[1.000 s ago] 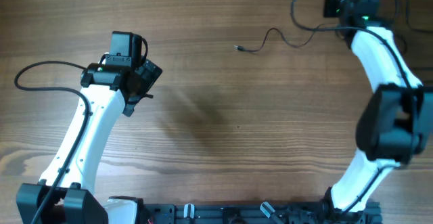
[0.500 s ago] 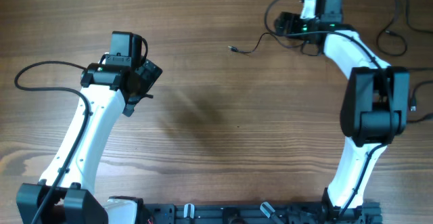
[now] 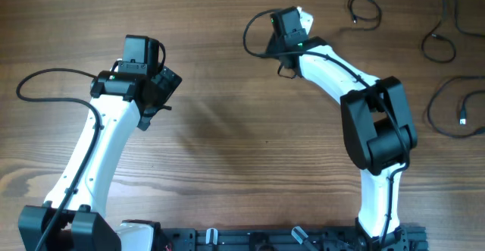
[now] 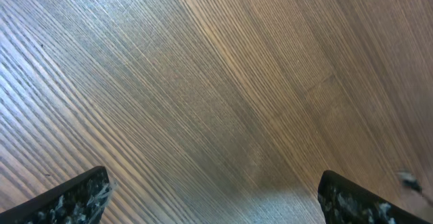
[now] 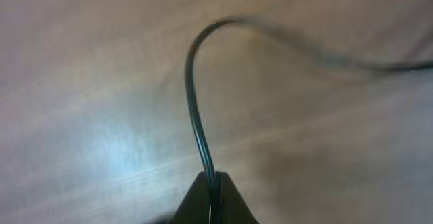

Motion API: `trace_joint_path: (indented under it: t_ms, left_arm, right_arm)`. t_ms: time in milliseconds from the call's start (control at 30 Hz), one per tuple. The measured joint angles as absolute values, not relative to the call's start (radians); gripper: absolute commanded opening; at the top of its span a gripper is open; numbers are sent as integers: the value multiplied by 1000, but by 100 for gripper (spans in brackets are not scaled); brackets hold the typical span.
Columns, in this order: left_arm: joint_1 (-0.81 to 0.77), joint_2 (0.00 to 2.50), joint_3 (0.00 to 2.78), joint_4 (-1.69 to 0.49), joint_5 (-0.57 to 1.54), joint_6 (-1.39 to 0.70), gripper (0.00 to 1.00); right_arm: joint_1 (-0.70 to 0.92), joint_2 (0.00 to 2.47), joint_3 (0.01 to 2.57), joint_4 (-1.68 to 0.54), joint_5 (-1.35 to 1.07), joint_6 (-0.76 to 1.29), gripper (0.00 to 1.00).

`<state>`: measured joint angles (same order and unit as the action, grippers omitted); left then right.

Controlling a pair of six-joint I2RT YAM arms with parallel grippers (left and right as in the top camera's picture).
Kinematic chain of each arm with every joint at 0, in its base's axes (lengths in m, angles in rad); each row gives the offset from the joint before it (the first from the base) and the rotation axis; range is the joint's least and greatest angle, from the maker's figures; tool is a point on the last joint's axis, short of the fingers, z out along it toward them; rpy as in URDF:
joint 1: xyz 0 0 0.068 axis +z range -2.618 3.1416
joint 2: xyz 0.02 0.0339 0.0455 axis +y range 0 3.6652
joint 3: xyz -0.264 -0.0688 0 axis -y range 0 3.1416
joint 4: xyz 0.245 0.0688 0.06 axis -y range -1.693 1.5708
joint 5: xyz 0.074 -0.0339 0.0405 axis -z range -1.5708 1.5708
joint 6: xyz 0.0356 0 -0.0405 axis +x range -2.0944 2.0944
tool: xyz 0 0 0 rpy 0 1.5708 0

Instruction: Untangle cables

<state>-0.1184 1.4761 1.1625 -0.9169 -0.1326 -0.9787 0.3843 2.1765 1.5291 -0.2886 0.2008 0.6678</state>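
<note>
1. Right pincer (image 5: 213, 187) is pressed together on a thin black cable (image 5: 195, 109); the wrist view shows the cord caught right at the tips.
2. From the tips the cable runs straight ahead, then hooks over to the right and fades into blur; its long axis lies dead ahead of the pincer and its free length sweeps off to one side; the far end I cannot make out.
3. Seen from overhead, that cord is mostly hidden under the right pincer, at the far middle of the worktop (image 3: 227, 137).
4. Left pincer (image 4: 213, 183) is spread wide over bare wood, well apart from the held cable; the right arm is the nearer one by far, since it has the cord in hand.
5. Other cords: a small coil (image 3: 364, 12) far back, and loose cords (image 3: 443, 114) by the right edge; they lie apart from each other and from the held one.
6. My read: any drag should follow the cable's own line, away from those cords, or it may snag them.
7. Brands, labels, writing: none legible.
</note>
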Motion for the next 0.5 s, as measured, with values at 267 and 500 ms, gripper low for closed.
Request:
trace_joint_path:
  t_ms: [267,500]
  left_arm:
    - [-118,1476,1163,-916,-133,-979,100]
    - [-118,1477,1163,-917,-133,-979,100]
  right_arm:
    - [309,1986,1524,-131,268,370,4]
    - [207,1911,1534,-112,278,343,19]
